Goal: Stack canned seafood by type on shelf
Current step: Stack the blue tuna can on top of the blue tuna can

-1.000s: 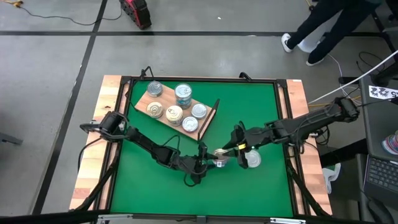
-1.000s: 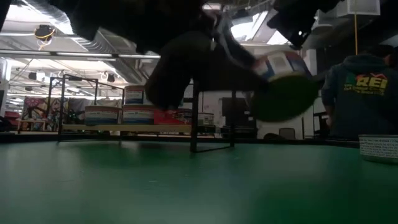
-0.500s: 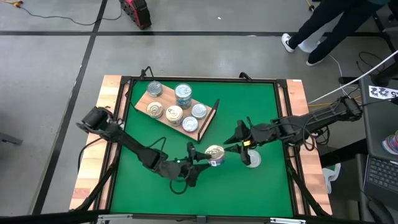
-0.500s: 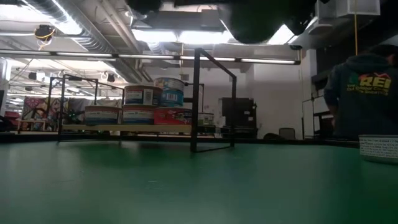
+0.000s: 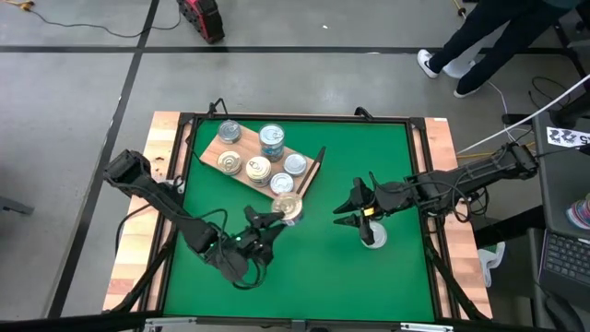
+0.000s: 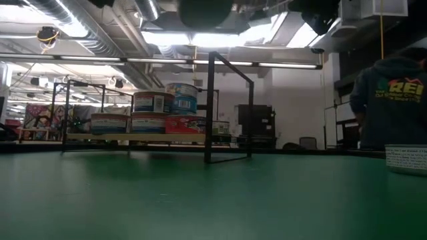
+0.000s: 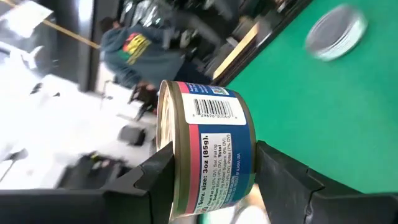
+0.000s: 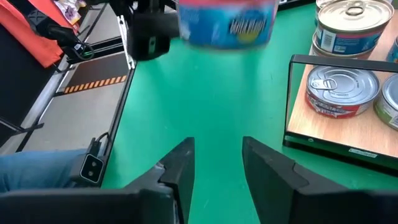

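My left gripper (image 5: 284,212) is shut on a round tin (image 5: 288,204) with a blue and red side label (image 7: 214,155), up in the air just off the near right end of the shelf (image 5: 241,148). That light-brown board with a black wire frame end (image 5: 313,171) carries several tins (image 5: 259,170), some stacked (image 6: 181,99). My right gripper (image 5: 353,209) hovers open to the right of the held tin; its fingers (image 8: 180,168) stand well apart. One silver-topped tin (image 5: 373,237) sits on the green mat just near of it. My left gripper pinches the tin by its flat ends, one finger (image 7: 155,183) on the top and one on the bottom. The fingers come about level from the table's near left. The tin is lifted clear of the mat, its pale top (image 5: 289,203) facing up.
The green mat (image 5: 369,148) is bordered by a black frame and wooden table edges (image 5: 138,221). A person in a dark hoodie (image 6: 390,100) stands beyond the right side. A laptop (image 5: 562,258) lies off the right edge. Open mat lies near and right of the shelf.
My left gripper has carried the tin up and away from the middle of the mat, toward the far left, to the shelf's near right end. My right gripper has barely moved.
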You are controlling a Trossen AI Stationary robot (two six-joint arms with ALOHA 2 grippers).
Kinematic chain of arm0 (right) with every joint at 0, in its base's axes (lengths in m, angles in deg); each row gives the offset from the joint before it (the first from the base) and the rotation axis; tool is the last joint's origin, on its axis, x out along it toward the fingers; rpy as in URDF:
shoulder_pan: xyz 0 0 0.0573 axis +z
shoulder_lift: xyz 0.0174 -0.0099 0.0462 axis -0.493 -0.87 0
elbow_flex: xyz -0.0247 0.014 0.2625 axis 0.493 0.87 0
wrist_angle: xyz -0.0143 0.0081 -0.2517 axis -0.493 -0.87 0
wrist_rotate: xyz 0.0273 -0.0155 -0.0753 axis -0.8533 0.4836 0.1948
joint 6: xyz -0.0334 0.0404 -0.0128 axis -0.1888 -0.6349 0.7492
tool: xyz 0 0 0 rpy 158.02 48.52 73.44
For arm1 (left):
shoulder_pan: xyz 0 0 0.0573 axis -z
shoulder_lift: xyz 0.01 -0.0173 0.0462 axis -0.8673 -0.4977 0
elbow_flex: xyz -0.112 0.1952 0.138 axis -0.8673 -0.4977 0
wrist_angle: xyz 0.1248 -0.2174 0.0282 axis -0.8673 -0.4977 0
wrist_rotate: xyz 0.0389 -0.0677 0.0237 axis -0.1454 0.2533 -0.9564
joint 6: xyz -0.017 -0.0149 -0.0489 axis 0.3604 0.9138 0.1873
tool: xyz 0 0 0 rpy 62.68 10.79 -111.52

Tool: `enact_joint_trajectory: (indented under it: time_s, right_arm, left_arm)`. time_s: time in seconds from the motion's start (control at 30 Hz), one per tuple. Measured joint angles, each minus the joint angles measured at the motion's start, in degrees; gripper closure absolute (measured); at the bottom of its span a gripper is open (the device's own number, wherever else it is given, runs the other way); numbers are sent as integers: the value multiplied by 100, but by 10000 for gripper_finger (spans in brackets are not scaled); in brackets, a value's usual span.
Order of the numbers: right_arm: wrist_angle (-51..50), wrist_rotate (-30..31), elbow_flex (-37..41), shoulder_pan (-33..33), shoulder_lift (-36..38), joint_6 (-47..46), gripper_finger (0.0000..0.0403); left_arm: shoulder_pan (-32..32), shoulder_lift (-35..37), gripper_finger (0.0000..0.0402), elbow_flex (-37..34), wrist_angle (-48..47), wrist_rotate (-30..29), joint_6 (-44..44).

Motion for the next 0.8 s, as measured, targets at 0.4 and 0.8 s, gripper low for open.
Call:
enact_joint_trajectory:
  time_s: [0.4,0.8]
  right_arm:
    - [3,0,0,0,0,2,269]
    - [3,2,0,0,0,151,269]
  left_arm:
    - [128,537,215,2,-2181,-1164,1242]
    - [78,1268,215,1,-7049,-616,5705]
